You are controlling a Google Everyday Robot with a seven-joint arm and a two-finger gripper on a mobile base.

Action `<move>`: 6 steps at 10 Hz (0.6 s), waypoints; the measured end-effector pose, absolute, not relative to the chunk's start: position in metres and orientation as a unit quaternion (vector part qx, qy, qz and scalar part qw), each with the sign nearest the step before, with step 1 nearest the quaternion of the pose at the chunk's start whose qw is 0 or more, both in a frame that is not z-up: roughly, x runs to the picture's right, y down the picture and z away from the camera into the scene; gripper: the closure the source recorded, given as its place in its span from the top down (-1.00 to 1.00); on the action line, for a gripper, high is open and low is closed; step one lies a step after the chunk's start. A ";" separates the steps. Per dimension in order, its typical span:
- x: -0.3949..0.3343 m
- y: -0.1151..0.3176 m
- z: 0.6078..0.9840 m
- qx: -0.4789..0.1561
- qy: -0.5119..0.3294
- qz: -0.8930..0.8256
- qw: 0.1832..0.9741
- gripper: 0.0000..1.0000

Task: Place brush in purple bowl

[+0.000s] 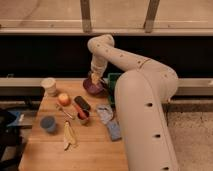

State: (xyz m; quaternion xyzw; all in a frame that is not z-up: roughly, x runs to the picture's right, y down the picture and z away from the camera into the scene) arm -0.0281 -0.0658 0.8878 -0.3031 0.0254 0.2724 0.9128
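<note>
The purple bowl (92, 87) stands at the back of the wooden table (90, 150), about midway across. My gripper (95, 78) hangs from the white arm (125, 60) straight down over the bowl, well above its rim. The brush does not show clearly: something slim and dark seems to jut from the gripper toward the bowl's right rim, but I cannot tell whether it is the brush or whether it is held.
A green bin (114, 81) stands right of the bowl. Also on the table are a white cup (49, 86), an apple (63, 98), a dark block with a red edge (81, 104), a thin pale stick (65, 111), a blue cup (48, 123), a banana (69, 135) and a grey-blue cloth (108, 119).
</note>
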 end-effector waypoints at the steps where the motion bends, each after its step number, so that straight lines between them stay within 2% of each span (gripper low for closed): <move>1: -0.031 -0.064 0.894 -0.309 0.030 0.271 0.911 -1.00; 6: -0.028 -0.061 0.906 -0.332 0.039 0.286 0.898 -0.94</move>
